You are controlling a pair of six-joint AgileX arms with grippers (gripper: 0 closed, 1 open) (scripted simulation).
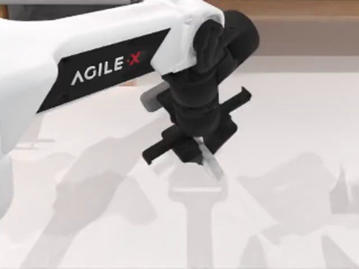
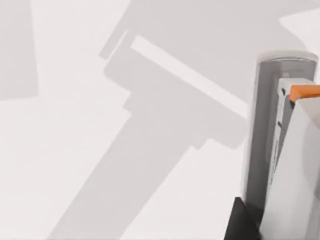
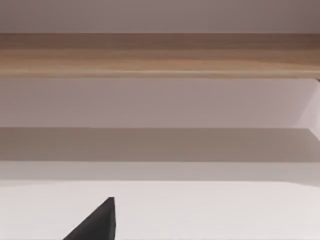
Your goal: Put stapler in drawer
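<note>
Top view: left arm reaches from the upper left toward frame centre; its black left tool (image 1: 193, 148) hangs over the white tabletop (image 1: 291, 123), fingers clenched on the stapler (image 1: 210, 165); the pale glossy bar juts from the fingertips toward lower right, tilted, its tip above a T-shaped shadow (image 1: 196, 193). Left wrist view: stapler (image 2: 280, 145) at the right edge, pressed against the finger, an orange mark near its end. Right wrist view: wooden ledge (image 3: 160, 55) across the upper frame; one dark fingertip (image 3: 97, 222) of the right tool at the lower edge; open or clenched, cannot tell.
</note>
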